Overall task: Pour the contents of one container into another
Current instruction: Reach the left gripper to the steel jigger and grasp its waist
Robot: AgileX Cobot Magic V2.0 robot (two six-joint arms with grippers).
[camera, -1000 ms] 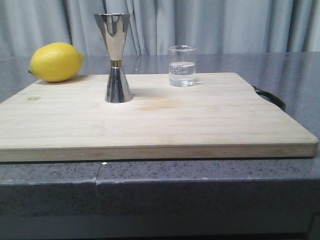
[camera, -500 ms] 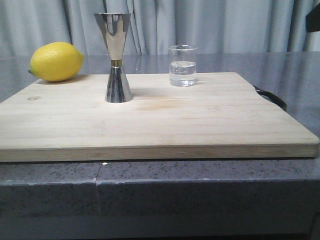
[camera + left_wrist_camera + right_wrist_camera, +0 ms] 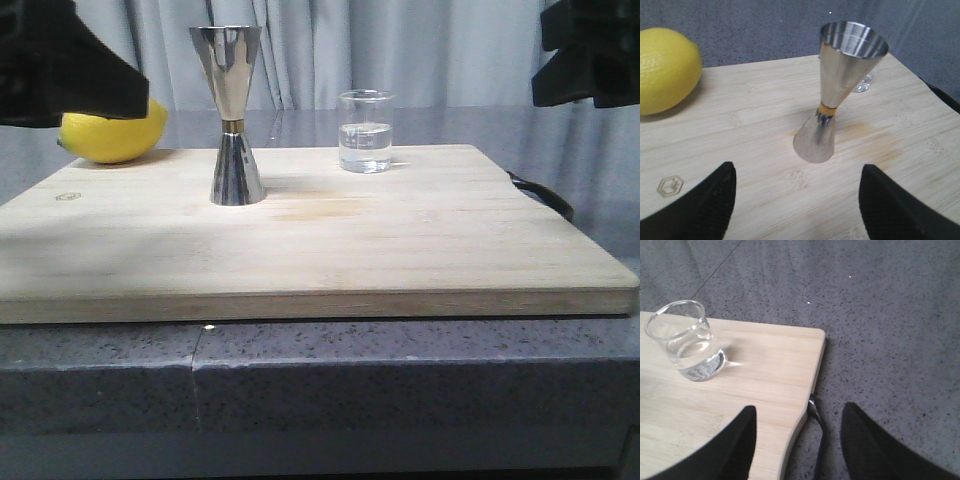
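A dark grey speckled stone counter (image 3: 400, 370) fills the lower part of the front view, with pale grey curtains (image 3: 450, 50) across the top. On the counter lies a large light bamboo cutting board (image 3: 330, 250), taking up the middle of the frame; a dark loop handle (image 3: 545, 195) shows at its right edge.

The left gripper (image 3: 797, 200), black, enters the upper left corner of the front view; in the left wrist view its two fingers (image 3: 705, 205) stand spread wide apart above the board, holding nothing. The right gripper (image 3: 797, 445) sits in the upper right corner of the front view, its black fingers likewise spread and empty, hanging over the board's right corner and the counter.

A yellow lemon (image 3: 112, 135) rests at the left rear of the board, partly hidden by the left gripper.

The tall shiny steel hourglass-shaped jigger with a thin gold band at its waist (image 3: 232, 115) stands upright left of centre in the front view.

The small clear glass beaker stands upright right of the jigger, well apart from it, near the board's far edge, holding clear liquid.
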